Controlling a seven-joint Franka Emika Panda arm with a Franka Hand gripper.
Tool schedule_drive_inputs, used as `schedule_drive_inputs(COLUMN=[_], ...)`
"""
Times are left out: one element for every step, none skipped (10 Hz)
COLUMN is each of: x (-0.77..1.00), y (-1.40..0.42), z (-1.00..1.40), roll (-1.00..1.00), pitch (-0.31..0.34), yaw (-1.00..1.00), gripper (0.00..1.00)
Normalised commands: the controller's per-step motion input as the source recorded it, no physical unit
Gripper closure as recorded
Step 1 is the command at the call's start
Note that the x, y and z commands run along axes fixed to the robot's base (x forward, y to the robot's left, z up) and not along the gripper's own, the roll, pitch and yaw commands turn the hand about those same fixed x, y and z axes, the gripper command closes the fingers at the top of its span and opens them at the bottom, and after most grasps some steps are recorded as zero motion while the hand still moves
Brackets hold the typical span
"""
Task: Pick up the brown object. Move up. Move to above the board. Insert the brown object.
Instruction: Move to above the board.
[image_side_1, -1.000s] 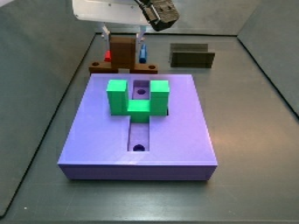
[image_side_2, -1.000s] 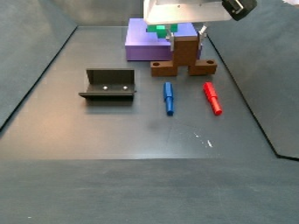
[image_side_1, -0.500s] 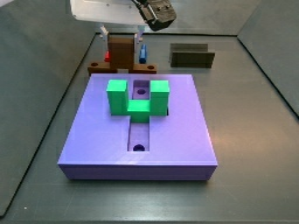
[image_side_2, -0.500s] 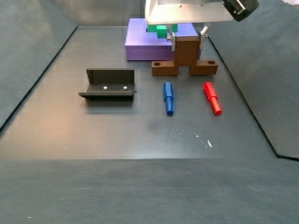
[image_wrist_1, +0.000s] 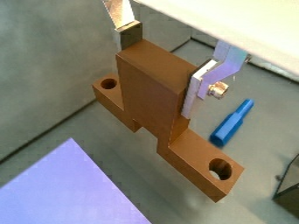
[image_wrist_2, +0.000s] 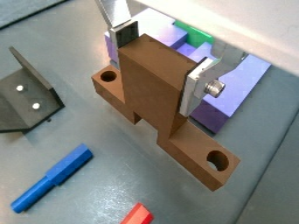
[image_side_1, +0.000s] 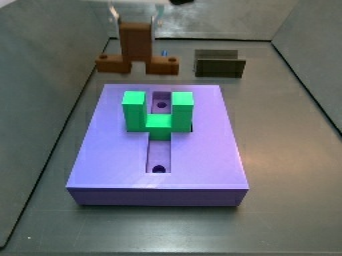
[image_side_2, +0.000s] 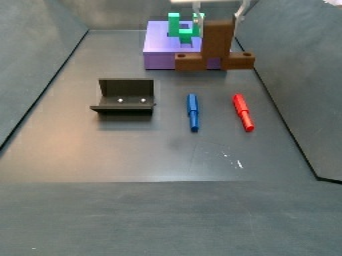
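Clearly the brown object (image_wrist_2: 158, 105) hangs off the floor, its upright part clamped between the pincer's (image_wrist_2: 158, 66) silver fingers (image_wrist_2: 197, 81), just beyond the board's (image_side_1: 160, 140) far edge; a green block (image_side_1: 158, 110) sits on the board.

Dark grey matte floor (image_side_2: 160, 190), dull sheen; grey walls (image_side_1: 241, 20) enclosing it.

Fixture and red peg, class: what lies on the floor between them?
In a side view, the blue peg lies between the fixture and the red peg. The gripper holds the brown object farther back, near the board.
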Motion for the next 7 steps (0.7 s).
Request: schedule_drive_inputs(x=[0.0,-0.03,-0.04,-0.04,-0.08,-0.05,-0.1], y=[0.0,-0.01,-0.01,-0.01,-0.01,-0.02,-0.03], z=[1.4,1.4,1.4,1.4,1.4,1.4,1.4], roll=[0.0,0.0,-0.01,-0.01,-0.02,-0.04,-0.08], pitch=[0.0,0.036,0.032,0.038,0.069,0.01,0.029], yaw=[0.0,0.01,0.0,0.0,0.0,0.0,-0.01], gripper=[1.0,1.0,1.0,1.0,1.0,1.0,1.0])
